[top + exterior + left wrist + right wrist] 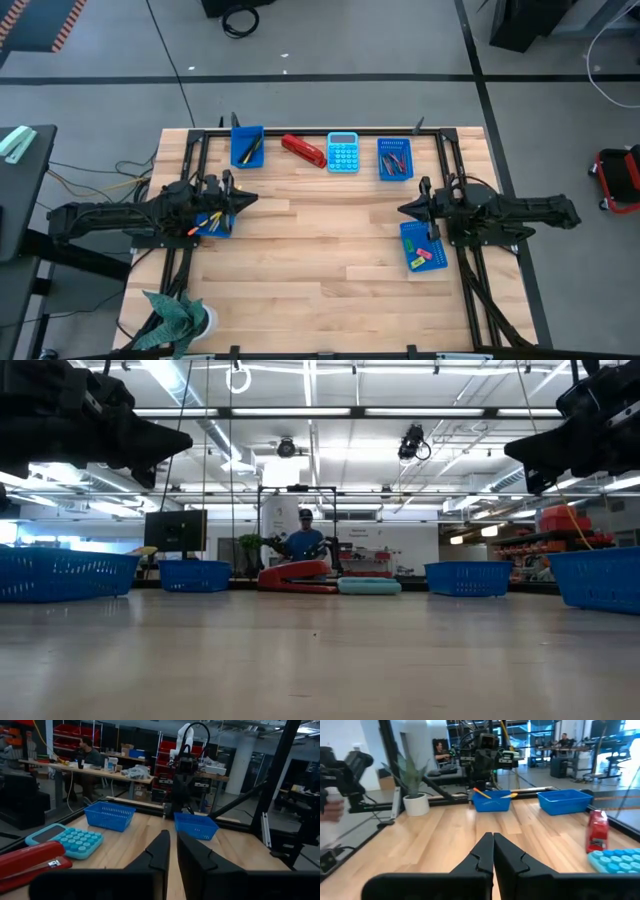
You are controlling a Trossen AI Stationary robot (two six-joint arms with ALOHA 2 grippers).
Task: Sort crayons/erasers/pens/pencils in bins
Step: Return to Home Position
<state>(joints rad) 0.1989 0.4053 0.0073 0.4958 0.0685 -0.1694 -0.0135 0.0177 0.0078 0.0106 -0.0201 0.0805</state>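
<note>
Four blue bins stand on the wooden table. The far-left bin (247, 146) holds dark pens and a yellow stick. The far-right bin (394, 158) holds red and grey crayons. The left bin (212, 224) holds orange and yellow pencils, which also show in the right wrist view (491, 795). The right bin (422, 247) holds yellow, green and pink erasers. My left gripper (248, 201) hangs slightly open and empty above the left bin's inner end. My right gripper (405, 209) hangs shut and empty above the right bin's far inner corner.
A red stapler (303, 150) and a light-blue calculator (343, 152) lie at the far edge between the two far bins. A potted plant (175, 320) stands at the near left corner. Bare wood (320, 250) lies between the arms. A person sits in the room beyond the table (304, 538).
</note>
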